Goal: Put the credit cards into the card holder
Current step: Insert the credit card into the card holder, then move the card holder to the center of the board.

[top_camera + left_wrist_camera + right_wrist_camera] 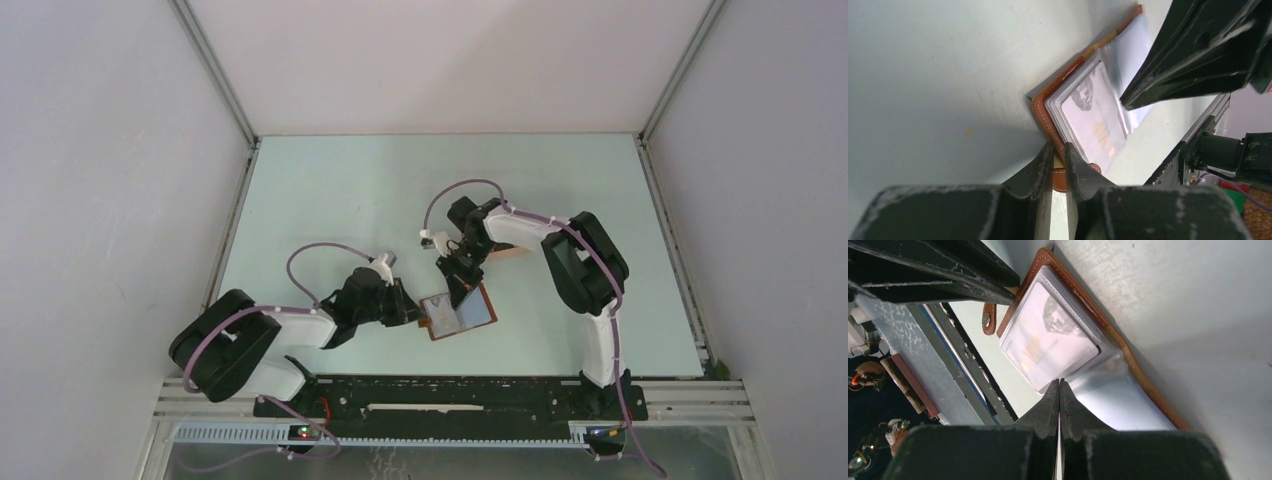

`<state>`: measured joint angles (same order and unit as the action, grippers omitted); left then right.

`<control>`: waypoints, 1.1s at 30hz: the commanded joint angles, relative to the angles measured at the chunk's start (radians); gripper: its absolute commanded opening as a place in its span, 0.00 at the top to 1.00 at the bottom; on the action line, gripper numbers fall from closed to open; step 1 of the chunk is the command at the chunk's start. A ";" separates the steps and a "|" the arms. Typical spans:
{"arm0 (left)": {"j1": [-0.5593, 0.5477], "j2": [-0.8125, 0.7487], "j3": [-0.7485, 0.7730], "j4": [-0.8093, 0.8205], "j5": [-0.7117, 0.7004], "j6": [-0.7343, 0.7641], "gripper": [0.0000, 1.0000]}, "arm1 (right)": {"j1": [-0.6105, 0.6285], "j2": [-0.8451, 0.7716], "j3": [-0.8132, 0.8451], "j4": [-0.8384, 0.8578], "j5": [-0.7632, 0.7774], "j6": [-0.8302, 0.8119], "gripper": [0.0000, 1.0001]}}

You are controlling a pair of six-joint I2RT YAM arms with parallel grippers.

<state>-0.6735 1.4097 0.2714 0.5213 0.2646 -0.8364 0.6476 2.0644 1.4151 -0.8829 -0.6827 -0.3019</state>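
Left gripper [1058,150] clamps the edge of the reddish-brown leather bifold card holder [1042,117]. The right gripper [1059,382], jaws together, meets its clear plastic sleeve [1118,400] at the tips; pulling could tear it.

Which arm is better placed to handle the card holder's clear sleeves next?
Right, most likely. The right gripper has its closed jaws at the edge of a clear sleeve, while the left gripper is clamped on the rim of the card holder, steadying it.

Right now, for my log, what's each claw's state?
Left claw: closed on the card holder edge.
Right claw: closed, tips against its clear sleeve.
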 commanded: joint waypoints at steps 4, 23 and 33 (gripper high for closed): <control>-0.005 -0.168 0.046 -0.228 -0.112 0.136 0.78 | -0.102 -0.194 0.034 -0.022 -0.087 -0.111 0.94; -0.001 -0.691 0.164 -0.260 -0.428 0.487 0.23 | -0.365 -0.562 0.132 0.134 0.038 -0.089 0.00; 0.005 -0.623 0.110 -0.139 -0.273 0.403 0.11 | -0.431 -0.299 0.021 0.254 -0.095 0.146 0.08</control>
<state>-0.6739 0.7502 0.4061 0.2836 -0.0704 -0.4038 0.2134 1.7267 1.4593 -0.6716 -0.7227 -0.2752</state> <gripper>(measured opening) 0.898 0.944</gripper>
